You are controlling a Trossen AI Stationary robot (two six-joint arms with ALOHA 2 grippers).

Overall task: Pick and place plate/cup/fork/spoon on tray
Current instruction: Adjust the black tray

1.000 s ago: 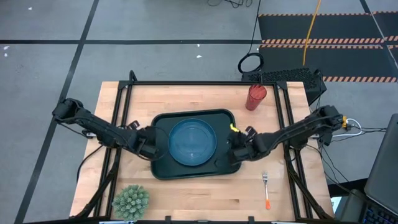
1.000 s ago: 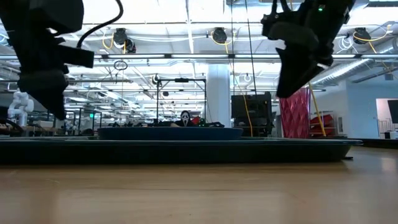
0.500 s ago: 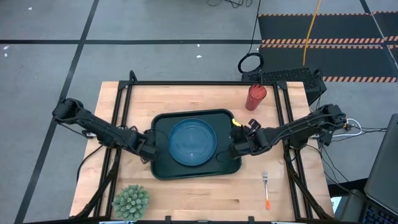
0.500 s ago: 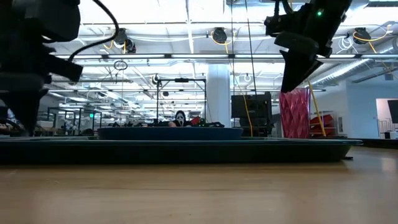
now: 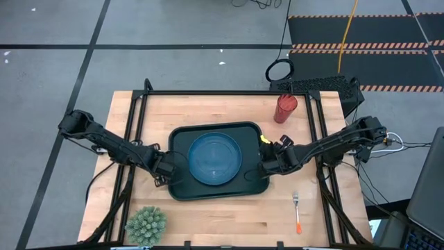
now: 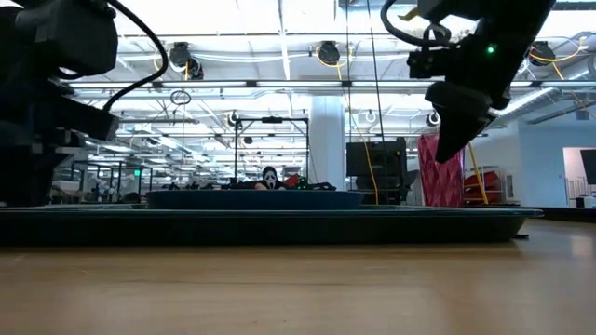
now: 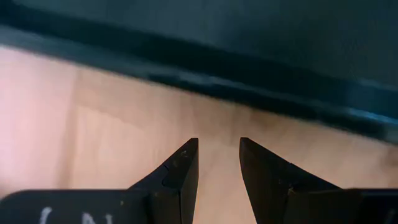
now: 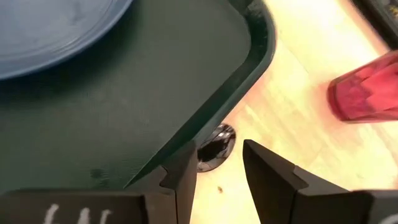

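Since the earlier frames both arms have shifted only slightly: the left gripper [image 5: 165, 173] has slid a little nearer along the tray's left edge, and the right gripper [image 5: 266, 165] has settled at the tray's right edge after its small swing toward the far side.

On the wooden surface [image 5: 208, 222] the tray [image 5: 182, 189] lies at the middle, with the plate [image 5: 215, 159] resting flat inside it, a little to the left of the tray's centre. The cup [image 5: 285, 108] stands upright at the far right of the surface, well apart from the tray. The fork [image 5: 297, 212] lies on the near right, tines pointing far, orange handle toward the near edge, clear of the tray. A spiky green plant [image 5: 146, 223] sits at the near left corner.

From the left wrist camera, the left fingers [image 7: 180, 173] are slightly spread with bare wood between them, just short of the tray's rim [image 7: 249, 93]. From the right wrist camera, the right fingers [image 8: 268, 174] are also spread and hold nothing; between their tips, against the tray's outer rim [image 8: 205, 134], lies the spoon [image 8: 216, 148], only its shiny dark bowl showing on the wood. The red cup [image 8: 367, 93] shows beyond it.

In the low view the tray [image 6: 279, 223] spans the width, the right gripper [image 6: 456, 140] hanging above its right end.
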